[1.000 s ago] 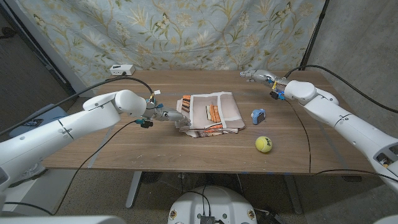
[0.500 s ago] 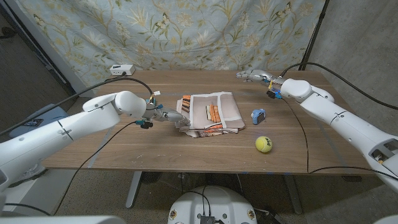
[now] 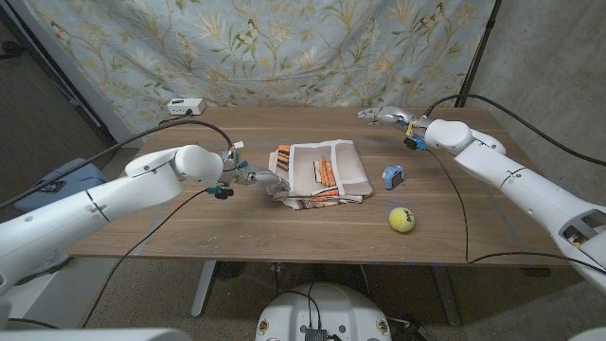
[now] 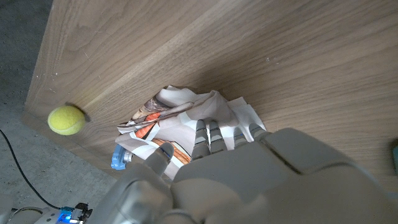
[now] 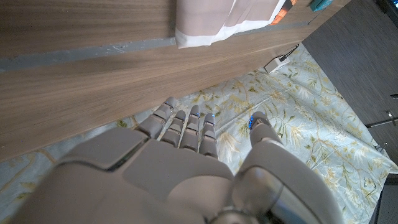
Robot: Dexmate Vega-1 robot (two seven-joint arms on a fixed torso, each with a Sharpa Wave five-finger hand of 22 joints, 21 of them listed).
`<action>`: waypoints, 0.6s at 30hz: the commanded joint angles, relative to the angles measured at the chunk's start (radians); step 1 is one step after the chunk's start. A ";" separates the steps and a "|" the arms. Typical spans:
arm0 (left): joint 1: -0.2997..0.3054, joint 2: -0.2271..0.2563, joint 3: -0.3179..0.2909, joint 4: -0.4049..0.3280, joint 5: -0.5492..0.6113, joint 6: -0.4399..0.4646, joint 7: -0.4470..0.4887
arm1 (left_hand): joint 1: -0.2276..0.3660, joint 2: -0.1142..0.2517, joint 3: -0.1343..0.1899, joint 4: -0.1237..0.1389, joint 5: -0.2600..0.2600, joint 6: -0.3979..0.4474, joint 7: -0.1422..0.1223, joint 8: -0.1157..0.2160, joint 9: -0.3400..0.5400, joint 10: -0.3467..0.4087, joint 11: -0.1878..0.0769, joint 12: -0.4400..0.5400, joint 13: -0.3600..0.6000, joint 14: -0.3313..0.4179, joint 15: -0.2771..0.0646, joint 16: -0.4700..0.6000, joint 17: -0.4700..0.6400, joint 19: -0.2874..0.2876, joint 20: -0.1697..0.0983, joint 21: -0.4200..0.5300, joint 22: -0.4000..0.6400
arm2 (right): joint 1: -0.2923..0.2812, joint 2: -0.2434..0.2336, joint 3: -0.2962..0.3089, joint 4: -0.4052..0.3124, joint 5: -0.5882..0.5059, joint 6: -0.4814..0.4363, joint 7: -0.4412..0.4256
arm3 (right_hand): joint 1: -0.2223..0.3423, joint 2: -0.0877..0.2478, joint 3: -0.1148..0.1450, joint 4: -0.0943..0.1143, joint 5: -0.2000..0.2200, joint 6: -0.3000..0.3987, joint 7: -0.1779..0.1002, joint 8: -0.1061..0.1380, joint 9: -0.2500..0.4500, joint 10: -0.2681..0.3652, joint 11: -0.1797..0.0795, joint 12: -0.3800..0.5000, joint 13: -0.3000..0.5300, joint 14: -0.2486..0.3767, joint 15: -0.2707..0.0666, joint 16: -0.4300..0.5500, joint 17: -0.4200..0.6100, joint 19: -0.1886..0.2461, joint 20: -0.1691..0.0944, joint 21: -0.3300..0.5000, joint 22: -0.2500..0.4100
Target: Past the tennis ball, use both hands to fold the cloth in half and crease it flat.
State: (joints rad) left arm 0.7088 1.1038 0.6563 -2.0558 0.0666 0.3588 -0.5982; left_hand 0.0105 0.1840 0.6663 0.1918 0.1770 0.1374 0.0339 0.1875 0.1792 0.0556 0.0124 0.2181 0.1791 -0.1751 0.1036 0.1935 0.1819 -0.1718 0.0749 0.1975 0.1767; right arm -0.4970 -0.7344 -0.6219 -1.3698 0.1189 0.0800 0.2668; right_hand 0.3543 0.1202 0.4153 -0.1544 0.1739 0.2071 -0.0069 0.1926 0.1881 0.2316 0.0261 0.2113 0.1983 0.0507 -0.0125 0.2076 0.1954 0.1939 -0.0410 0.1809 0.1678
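A white cloth (image 3: 318,171) with beige and orange print lies bunched and partly folded in the middle of the table. It also shows in the left wrist view (image 4: 181,120) and the right wrist view (image 5: 210,16). My left hand (image 3: 258,176) reaches the cloth's left edge, and its outstretched fingers (image 4: 213,135) touch the fabric with no clear grip. My right hand (image 3: 383,116) hovers over the far right of the table, clear of the cloth, its fingers (image 5: 185,127) apart and holding nothing. The yellow tennis ball (image 3: 401,220) (image 4: 66,119) sits near the front edge, right of the cloth.
A small blue object (image 3: 393,176) (image 4: 120,158) lies between the cloth and the ball. A white device (image 3: 186,105) sits at the table's back left corner. A flowered backdrop (image 3: 284,47) hangs behind the table. Cables trail from both arms.
My right hand has drifted a little to the left along the far side of the table. My left hand stays at the cloth's left edge.
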 commanded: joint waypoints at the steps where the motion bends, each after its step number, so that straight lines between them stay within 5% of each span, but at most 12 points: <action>1: 0.035 0.002 0.004 -0.028 0.041 0.023 0.047 | -0.006 -0.004 0.006 -0.002 0.000 -0.002 -0.005 0.000 0.002 0.007 -0.007 -0.001 0.005 -0.008 -0.004 0.004 0.000 -0.142 -0.005 0.004 0.004 | -0.018 -0.005 0.006 -0.011 0.003 0.003 -0.012 | 0.013 -0.001 -0.001 -0.006 0.001 0.011 0.003 0.005 0.003 0.012 0.002 0.003 0.005 0.012 0.001 0.006 0.001 -0.003 -0.001 0.008 0.002; 18: 0.052 -0.013 0.017 -0.007 0.081 0.009 0.070 | -0.005 -0.005 0.009 -0.003 0.000 -0.003 -0.007 -0.001 0.002 0.013 -0.015 -0.002 0.005 0.000 -0.003 0.003 -0.001 -0.144 -0.006 0.004 0.003 | 0.018 0.008 -0.033 0.006 -0.025 -0.037 0.032 | 0.023 -0.004 -0.006 -0.005 0.001 0.033 0.015 0.012 0.003 0.060 0.007 0.017 0.006 0.049 -0.006 0.017 0.001 -0.001 -0.005 0.009 0.002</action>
State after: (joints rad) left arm 0.7480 1.0988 0.6660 -2.0731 0.1242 0.3781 -0.5445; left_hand 0.0105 0.1840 0.6692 0.1887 0.1770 0.1337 0.0303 0.1876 0.1792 0.0622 0.0050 0.2154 0.1791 -0.1751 0.1036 0.1935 0.1818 -0.1717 0.0749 0.1975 0.1768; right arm -0.5027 -0.7401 -0.6309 -1.3801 0.1169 0.0577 0.2828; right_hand 0.3662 0.1162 0.4096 -0.1600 0.1739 0.2310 0.0093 0.1965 0.1881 0.2753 0.0325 0.2190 0.2029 0.0848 -0.0179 0.2154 0.1956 0.1939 -0.0410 0.1852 0.1679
